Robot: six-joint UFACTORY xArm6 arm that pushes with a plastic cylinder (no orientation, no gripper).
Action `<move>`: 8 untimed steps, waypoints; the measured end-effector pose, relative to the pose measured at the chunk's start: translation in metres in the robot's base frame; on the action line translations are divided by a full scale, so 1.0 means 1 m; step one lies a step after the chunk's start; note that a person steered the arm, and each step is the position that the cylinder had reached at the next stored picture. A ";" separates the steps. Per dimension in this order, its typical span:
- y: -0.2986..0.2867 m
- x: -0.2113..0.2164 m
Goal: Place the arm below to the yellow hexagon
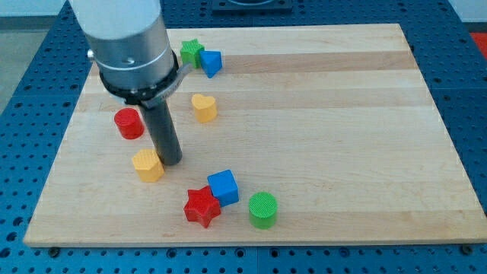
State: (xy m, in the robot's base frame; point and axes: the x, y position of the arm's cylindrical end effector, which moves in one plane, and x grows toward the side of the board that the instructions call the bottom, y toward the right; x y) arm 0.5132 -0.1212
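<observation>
My tip (170,160) rests on the bench (327,114) just to the right of the yellow hexagon (148,165), touching or all but touching its right edge; this arm carries no gripper, only the straight dark rod (163,132), so there is nothing to stand open or closed and nothing is gripped; the rod rises from the tip up into the broad grey cylinder of the arm (129,38) at the view's top left; the yellow hexagon lies in the left part of the bench, a little below the middle height of the view; up and to the left of it, near but apart, stands the red cylinder (129,122); the yellow heart (204,107) sits above and to the right of the tip, well clear of the rod; near the top edge the green star (191,52) and the blue block (211,62), whose shape I cannot make out for sure, sit touching, the green one on the left; lower down, the blue cube (223,187) touches the red star (202,206) at its lower left, and the green cylinder (263,210) stands just beside them on the right, near the bench's bottom edge
</observation>
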 end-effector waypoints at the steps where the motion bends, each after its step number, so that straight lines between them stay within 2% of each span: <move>1: 0.002 0.013; 2: -0.013 -0.031; 4: -0.108 -0.170; 5: -0.146 -0.151; 6: -0.154 -0.134; 7: -0.143 -0.095; 8: -0.105 -0.063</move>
State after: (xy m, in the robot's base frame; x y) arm 0.4500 -0.2266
